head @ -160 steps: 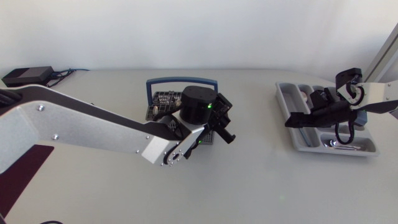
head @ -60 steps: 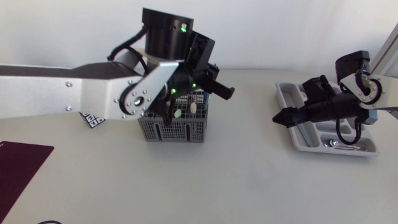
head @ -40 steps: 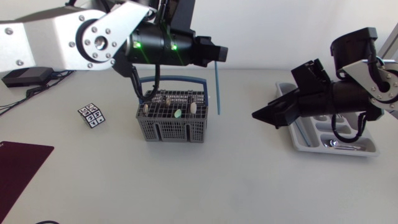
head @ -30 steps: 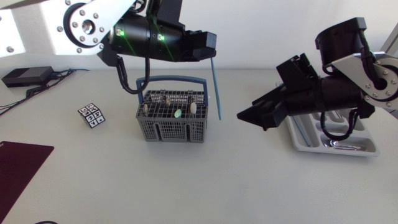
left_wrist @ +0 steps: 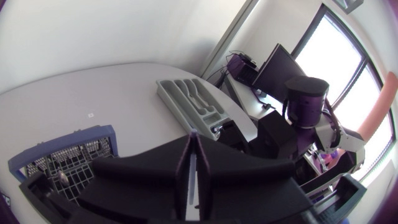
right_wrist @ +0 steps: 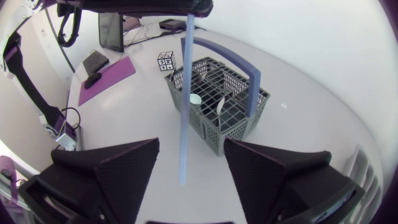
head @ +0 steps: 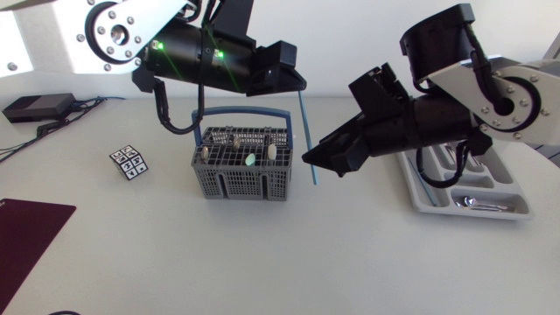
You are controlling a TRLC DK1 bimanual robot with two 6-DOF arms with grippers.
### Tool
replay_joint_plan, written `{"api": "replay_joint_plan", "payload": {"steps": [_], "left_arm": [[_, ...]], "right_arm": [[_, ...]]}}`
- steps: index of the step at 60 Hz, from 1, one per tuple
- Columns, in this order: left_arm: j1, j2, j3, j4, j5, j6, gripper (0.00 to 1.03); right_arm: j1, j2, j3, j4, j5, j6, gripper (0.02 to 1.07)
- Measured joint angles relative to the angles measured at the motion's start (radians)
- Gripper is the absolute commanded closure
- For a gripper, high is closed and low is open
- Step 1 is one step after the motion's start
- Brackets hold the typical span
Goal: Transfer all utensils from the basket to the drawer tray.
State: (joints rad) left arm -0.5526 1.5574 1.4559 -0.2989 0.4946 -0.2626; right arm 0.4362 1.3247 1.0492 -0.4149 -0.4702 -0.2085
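A long thin blue utensil (head: 306, 140) hangs upright beside the grey wire basket (head: 243, 166), just off its right end. My left gripper (head: 293, 83) is shut on its upper end, high above the basket; in the left wrist view the stick (left_wrist: 193, 163) runs between that gripper's closed fingers (left_wrist: 194, 140). My right gripper (head: 319, 164) is at the stick's lower end, open. In the right wrist view the utensil (right_wrist: 186, 93) hangs between its fingers (right_wrist: 191, 144) with a gap on each side. Several utensils remain in the basket (right_wrist: 217, 106). The grey drawer tray (head: 420, 197) lies at the right.
A small patterned cube (head: 129, 162) sits left of the basket, and a dark purple mat (head: 26, 236) lies at the front left corner. A black box (head: 35, 107) with cables is at the back left. The tray (left_wrist: 193, 102) holds some cutlery.
My left arm has lifted the blue utensil out of the basket and holds it up. My right arm has swung left from the tray to the stick's lower end, its fingers narrowing around it.
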Motion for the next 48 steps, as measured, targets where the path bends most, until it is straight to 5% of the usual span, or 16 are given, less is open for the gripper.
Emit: {"api": "replay_joint_plan", "payload": {"steps": [16, 38, 48], "left_arm": [[0.009, 0.0, 0.0, 0.0, 0.022, -0.005, 1.0], [0.009, 0.0, 0.0, -0.001, 0.029, -0.019, 0.99], [0.009, 0.0, 0.0, -0.019, 0.038, -0.023, 0.87]], "right_arm": [[0.01, 0.0, 0.0, 0.03, 0.006, 0.003, 0.92], [0.02, 0.0, -0.006, 0.037, 0.007, 0.016, 1.01], [0.021, -0.006, -0.031, 0.05, 0.006, 0.022, 1.01]]}}
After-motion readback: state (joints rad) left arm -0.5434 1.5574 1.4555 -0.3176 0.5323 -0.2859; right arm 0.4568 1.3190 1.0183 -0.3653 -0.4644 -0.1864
